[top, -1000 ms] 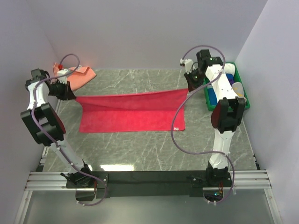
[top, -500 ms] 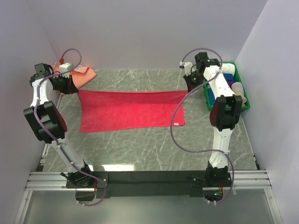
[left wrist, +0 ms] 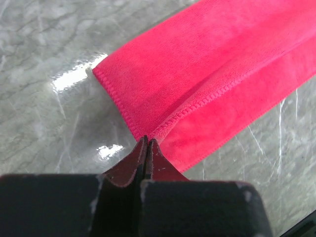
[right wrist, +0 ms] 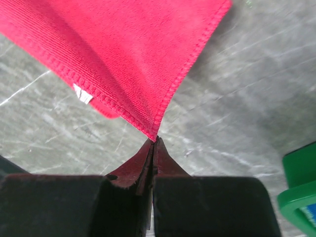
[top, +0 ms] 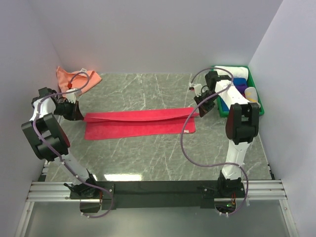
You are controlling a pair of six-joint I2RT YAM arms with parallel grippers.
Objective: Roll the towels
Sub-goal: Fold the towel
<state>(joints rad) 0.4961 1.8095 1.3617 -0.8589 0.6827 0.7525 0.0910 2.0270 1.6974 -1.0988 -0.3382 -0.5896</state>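
Red terry towel (top: 138, 126), folded lengthwise, held between both arms over the grey marble table (top: 148, 158).
The left gripper (left wrist: 146, 141) is clamped on the towel's left corner and the right gripper (right wrist: 154, 140) is clamped on its right corner, with the held edge lifted just above the layer lying on the table. The long axis runs left to right. Each arm is nearest its own end, so the next pull probably goes toward the near edge.

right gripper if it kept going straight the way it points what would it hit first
The red cloth towel whose corner it pinches: the right gripper points into that cloth, probably bunching it before anything else. Depth is unclear.
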